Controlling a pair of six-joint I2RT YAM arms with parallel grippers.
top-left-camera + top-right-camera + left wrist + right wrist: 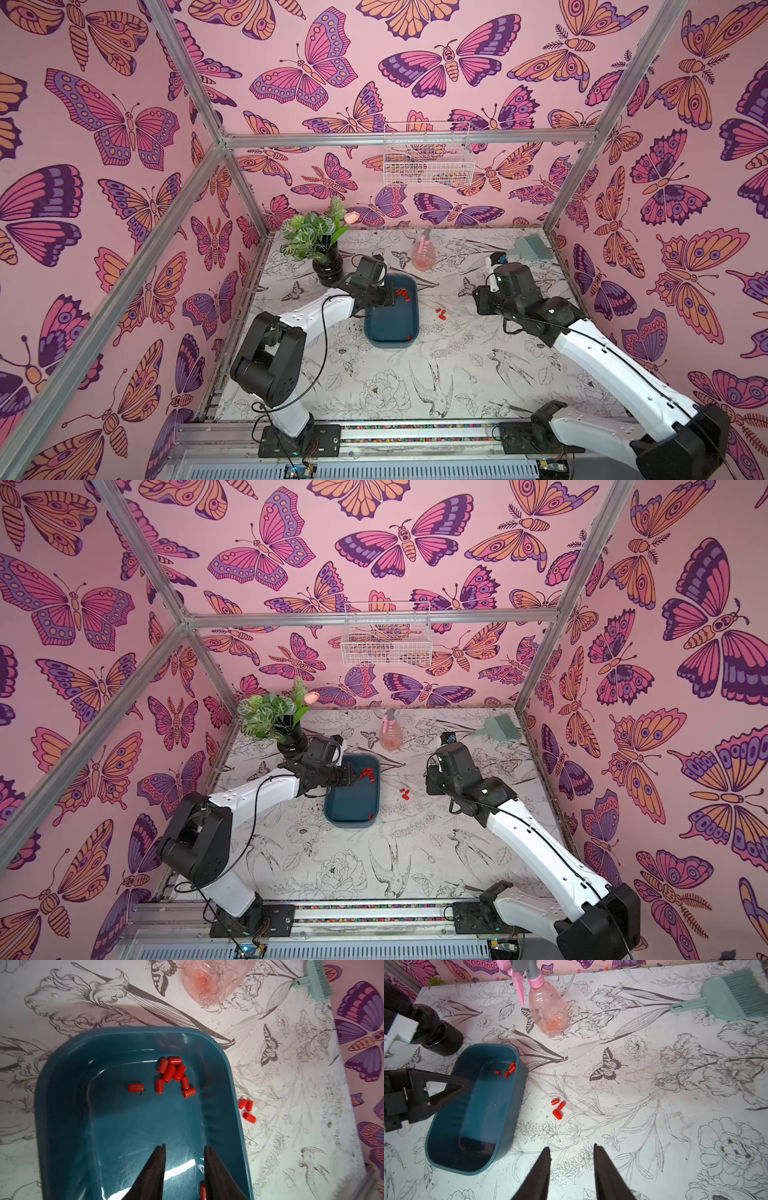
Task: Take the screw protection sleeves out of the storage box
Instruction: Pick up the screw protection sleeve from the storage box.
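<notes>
Sleeves (403, 294), red-orange: in both top views most lie bunched at the far end of the blue box (390, 328). One more sits in the box's near right corner. Three lie on the table (457, 374) just right of the box. The left arm (257, 791) reaches over the box from its left side. A white wire basket (428, 166) hangs on the back wall; its contents are too small to tell.

Left wrist view: the left gripper (185, 1147) hangs over the box floor, jaws apart, nothing between them. Counts are possible here: seven sleeves bunched ahead of the tips and an eighth lying a little apart. A ninth shows partly beside one finger (216, 1178). The three loose ones lie outside the rim.

Right wrist view: the right gripper (571, 1147) hangs above bare table near the box, jaws apart and empty. At the back stand a pink spray bottle (548, 1012), a dark vase (438, 1036) and a green dustpan (720, 1001).
</notes>
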